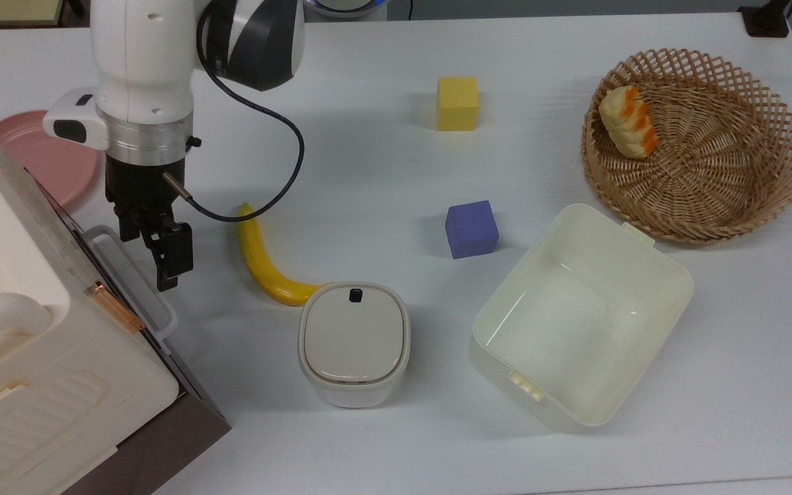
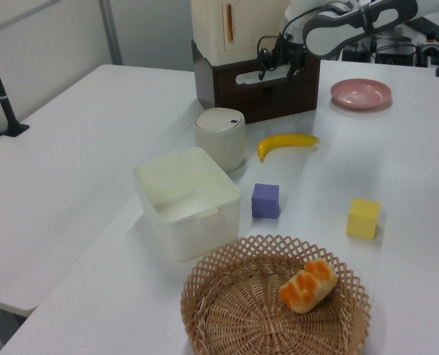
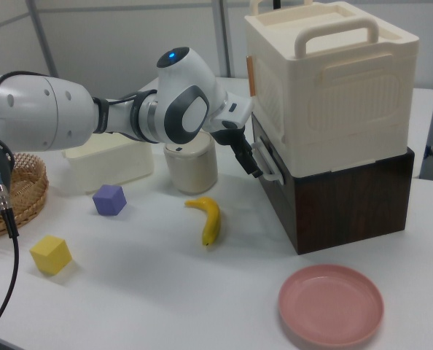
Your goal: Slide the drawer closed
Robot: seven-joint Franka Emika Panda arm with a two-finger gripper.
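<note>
The drawer (image 1: 97, 256) sits pushed into the dark base under the cream cabinet (image 1: 31, 330); in the top view just a thin strip of its dark brown front shows. Its white loop handle (image 1: 136, 278) sticks out toward the table. My gripper (image 1: 166, 271) is open, pointing down, its tip right beside the handle's outer side. In the left view the gripper (image 2: 278, 63) hangs in front of the brown drawer front (image 2: 275, 92). In the right view the gripper (image 3: 253, 169) rests against the handle (image 3: 269, 164).
A banana (image 1: 262, 265) lies just to the top view's right of the gripper. Beyond it are a lidded white bin (image 1: 353, 342), a cream tub (image 1: 578, 316), a purple cube (image 1: 471, 229), a yellow cube (image 1: 457, 103), a wicker basket (image 1: 726, 179) holding bread (image 1: 628, 122), and a pink plate (image 1: 45, 161).
</note>
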